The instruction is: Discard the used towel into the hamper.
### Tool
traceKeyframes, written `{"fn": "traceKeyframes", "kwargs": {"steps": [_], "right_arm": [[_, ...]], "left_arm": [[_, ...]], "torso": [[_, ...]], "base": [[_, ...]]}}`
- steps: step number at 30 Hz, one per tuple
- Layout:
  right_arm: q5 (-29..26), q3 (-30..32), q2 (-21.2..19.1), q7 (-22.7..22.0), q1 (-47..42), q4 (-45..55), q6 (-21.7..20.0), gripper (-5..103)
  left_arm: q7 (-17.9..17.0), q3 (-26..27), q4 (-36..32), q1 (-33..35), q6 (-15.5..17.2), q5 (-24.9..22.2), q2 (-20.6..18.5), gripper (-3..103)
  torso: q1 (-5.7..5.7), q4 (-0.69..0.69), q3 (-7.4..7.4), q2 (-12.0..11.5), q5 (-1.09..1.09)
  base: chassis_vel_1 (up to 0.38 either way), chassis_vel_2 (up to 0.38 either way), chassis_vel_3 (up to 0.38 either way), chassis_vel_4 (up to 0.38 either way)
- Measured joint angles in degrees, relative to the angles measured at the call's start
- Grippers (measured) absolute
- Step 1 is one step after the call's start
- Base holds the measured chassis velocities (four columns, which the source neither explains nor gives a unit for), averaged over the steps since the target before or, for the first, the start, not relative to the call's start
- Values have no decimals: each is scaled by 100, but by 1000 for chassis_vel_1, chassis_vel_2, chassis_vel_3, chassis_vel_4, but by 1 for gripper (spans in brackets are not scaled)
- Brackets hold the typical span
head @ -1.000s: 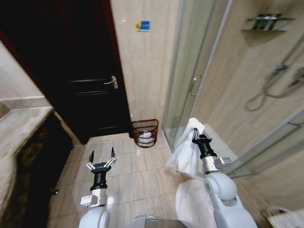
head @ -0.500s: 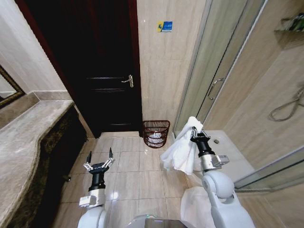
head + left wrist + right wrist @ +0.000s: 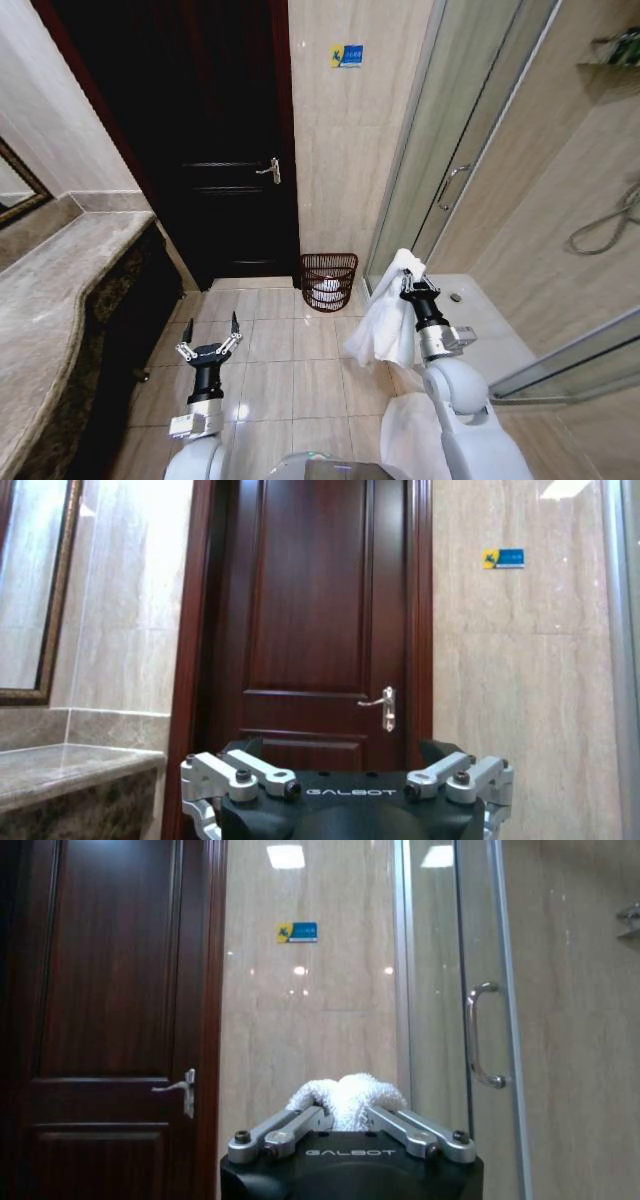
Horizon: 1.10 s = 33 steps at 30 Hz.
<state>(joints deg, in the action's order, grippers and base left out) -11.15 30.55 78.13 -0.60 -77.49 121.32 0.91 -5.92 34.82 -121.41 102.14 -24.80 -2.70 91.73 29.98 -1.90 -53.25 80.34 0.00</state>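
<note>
Nearest, on the right, the right gripper (image 3: 412, 287) is held out level, pointing forward, with its jaws clamped on a white towel (image 3: 385, 325). A tuft of the cloth sticks up between the fingers (image 3: 290, 1129) in the right wrist view, and the rest hangs down on the gripper's left side in loose folds above the floor. On the left, at a lower height, the left gripper (image 3: 209, 338) also points forward, its jaws spread wide with nothing between them and touching nothing.

Both arms stand over a floor of beige tiles (image 3: 285, 375). A second white cloth (image 3: 405, 440) lies on the tiles at the near right, just beside the right arm's base. Along the left side runs a marble counter (image 3: 60, 300) with a dark front below it, and the corner of a framed mirror (image 3: 15, 190) sits on the wall above.

Farther on, the hamper (image 3: 329, 281) stands on the floor against the far wall, between the dark wooden door (image 3: 215, 140) on its left and the glass shower enclosure (image 3: 440, 180) on its right. It is well apart from both grippers, and something white lies inside it. The door is closed, with a metal lever handle (image 3: 266, 171). A small blue and yellow sign (image 3: 347, 55) is fixed high on the tiled wall above the hamper. The shower's glass door carries a curved metal handle (image 3: 482, 1035).
</note>
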Motion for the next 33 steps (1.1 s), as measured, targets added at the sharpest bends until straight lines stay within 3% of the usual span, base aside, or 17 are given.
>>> {"fn": "traceKeyframes", "kwargs": {"steps": [33], "right_arm": [[-19,140,9,223,-152,-222,362,4]], "left_arm": [[-169,-486,3,-10,159,405,-50,100]], "torso": [[0,1,0,0,-1]], "base": [[7,7,-20,-23]]}}
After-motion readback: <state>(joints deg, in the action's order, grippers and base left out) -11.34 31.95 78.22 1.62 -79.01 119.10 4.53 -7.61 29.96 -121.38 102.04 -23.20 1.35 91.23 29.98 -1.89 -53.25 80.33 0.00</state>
